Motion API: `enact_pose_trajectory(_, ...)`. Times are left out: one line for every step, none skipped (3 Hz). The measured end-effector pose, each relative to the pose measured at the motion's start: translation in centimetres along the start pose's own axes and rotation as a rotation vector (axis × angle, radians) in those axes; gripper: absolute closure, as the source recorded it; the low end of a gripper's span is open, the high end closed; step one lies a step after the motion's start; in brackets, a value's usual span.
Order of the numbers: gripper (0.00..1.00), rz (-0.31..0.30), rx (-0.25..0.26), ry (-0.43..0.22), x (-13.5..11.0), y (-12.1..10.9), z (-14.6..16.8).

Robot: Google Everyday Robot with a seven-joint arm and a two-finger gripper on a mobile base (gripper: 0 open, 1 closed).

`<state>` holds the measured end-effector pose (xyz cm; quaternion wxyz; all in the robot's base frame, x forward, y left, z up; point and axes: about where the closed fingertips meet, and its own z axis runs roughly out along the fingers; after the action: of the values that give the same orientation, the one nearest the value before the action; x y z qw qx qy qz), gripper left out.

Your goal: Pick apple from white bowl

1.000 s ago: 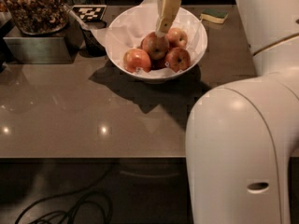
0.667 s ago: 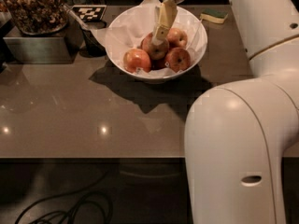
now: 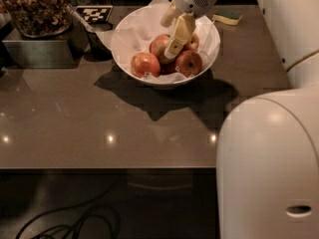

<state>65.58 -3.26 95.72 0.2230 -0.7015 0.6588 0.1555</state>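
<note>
The white bowl (image 3: 207, 54), lined with crumpled white paper, stands at the back middle of the brown table (image 3: 75, 118). It holds several red apples: one at the front left (image 3: 145, 63), one at the front right (image 3: 189, 62), one in the middle (image 3: 159, 46) and one behind (image 3: 193, 41). My gripper (image 3: 172, 49) reaches down into the bowl from above. Its tip is right beside the middle apple, between it and the right-hand apples. Part of the middle apple is hidden behind it.
A dark container of nuts (image 3: 35, 9) sits on a metal box (image 3: 37, 51) at the back left. A black cup (image 3: 99, 46) and a black-and-white marker tag (image 3: 94, 13) stand left of the bowl. A sponge (image 3: 227, 17) lies behind. My white body (image 3: 269, 168) fills the right foreground.
My gripper has come down from above the bowl's rim into the bowl, ending among the apples. The apples have not visibly moved.
</note>
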Motion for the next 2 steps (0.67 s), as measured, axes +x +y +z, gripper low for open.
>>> enact_pose_trajectory(0.49, 0.053, -0.053, 0.006, 2.63, 2.27, 0.41)
enact_pose_trajectory(0.46, 0.059, -0.068, 0.007, 3.34, 2.61, 0.76)
